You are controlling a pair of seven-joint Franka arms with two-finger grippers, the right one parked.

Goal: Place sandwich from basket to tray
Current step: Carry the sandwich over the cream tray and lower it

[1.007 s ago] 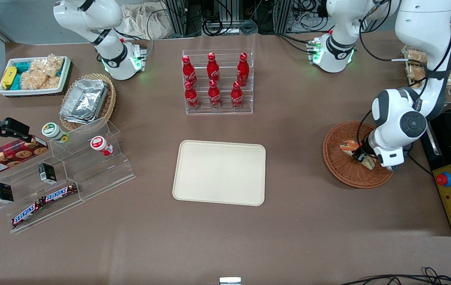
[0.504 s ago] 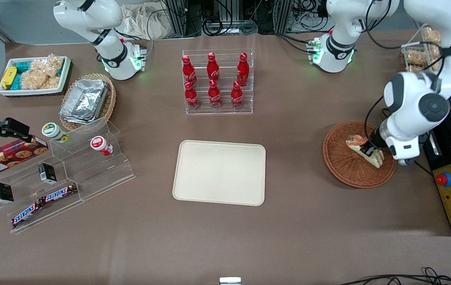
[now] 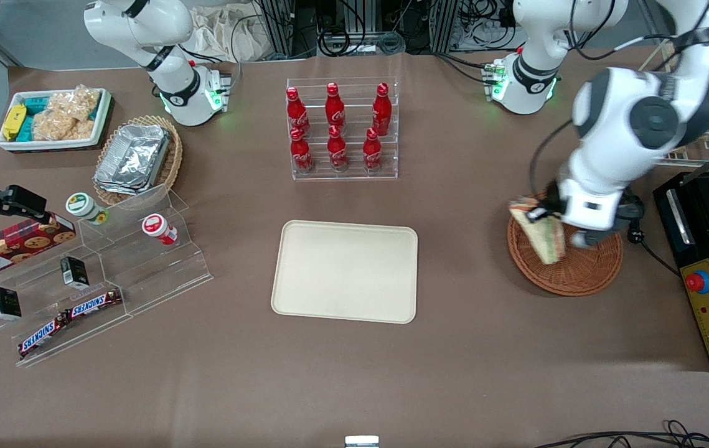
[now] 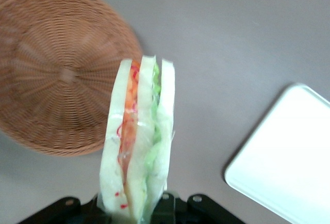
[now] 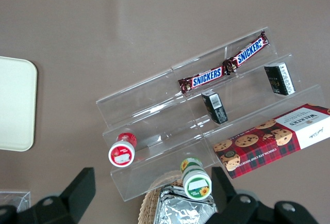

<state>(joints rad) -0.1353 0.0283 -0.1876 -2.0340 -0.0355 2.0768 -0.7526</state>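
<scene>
Pale bread wedge, the sandwich [image 3: 541, 235], hangs clamped in the gripper [image 3: 542, 214] above the basket [image 3: 578, 274], at its rim nearest the tray [image 3: 345, 271], long axis pointing away from the fingers.

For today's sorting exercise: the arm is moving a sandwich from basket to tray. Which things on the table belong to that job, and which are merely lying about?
Job: triangular layered sandwich, lifted above the round reddish-brown wicker basket; left gripper, jaws shut on it; flat cream rectangular tray.

Lying about: red cola bottles, foil containers, Snickers bars, biscuit box.
</scene>
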